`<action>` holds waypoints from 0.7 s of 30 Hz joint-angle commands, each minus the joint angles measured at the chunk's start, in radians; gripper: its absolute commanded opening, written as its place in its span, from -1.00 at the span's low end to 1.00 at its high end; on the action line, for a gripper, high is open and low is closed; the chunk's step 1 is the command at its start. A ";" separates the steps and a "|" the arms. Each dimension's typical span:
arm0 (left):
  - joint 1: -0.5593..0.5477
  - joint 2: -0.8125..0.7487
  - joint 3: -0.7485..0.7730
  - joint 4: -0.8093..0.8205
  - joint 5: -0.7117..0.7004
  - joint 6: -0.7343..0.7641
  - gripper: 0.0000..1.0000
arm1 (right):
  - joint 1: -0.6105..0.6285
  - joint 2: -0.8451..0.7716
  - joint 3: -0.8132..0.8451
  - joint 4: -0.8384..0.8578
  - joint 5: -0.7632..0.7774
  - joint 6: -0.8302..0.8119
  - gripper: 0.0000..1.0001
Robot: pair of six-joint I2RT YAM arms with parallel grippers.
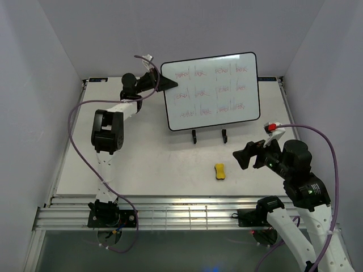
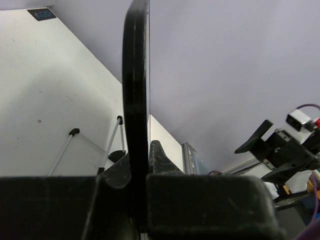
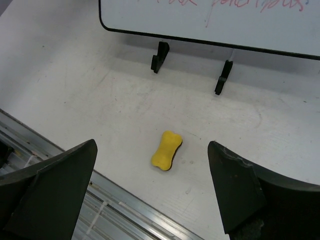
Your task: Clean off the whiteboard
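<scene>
Whiteboard (image 1: 211, 90) is tilted at the upper centre of the top view, held up off the black stand (image 1: 194, 136) on the bench (image 1: 153, 164), with rows of red handwriting across it. The left tool (image 1: 166, 85) is clamped on its left edge. The right tool (image 1: 249, 157), at lower right, hangs with fingers spread wide near the yellow eraser (image 1: 219, 171), which lies on the bench.

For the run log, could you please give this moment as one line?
left gripper: shut on whiteboard edge | right gripper: open, aimed at yellow eraser | red writing: not erased
</scene>
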 commanded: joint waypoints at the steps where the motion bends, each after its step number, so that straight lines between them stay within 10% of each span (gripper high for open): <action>1: 0.037 -0.284 -0.013 -0.050 -0.160 -0.001 -1.00 | -0.001 0.021 -0.010 0.073 0.055 0.061 0.81; 11: 0.236 -0.818 -0.644 -0.094 -0.192 -0.067 -1.00 | -0.001 0.000 -0.092 0.295 0.096 0.204 0.80; 21: 0.450 -1.396 -0.726 -1.057 -0.272 0.331 -1.00 | 0.028 0.412 -0.053 0.119 0.095 0.169 0.94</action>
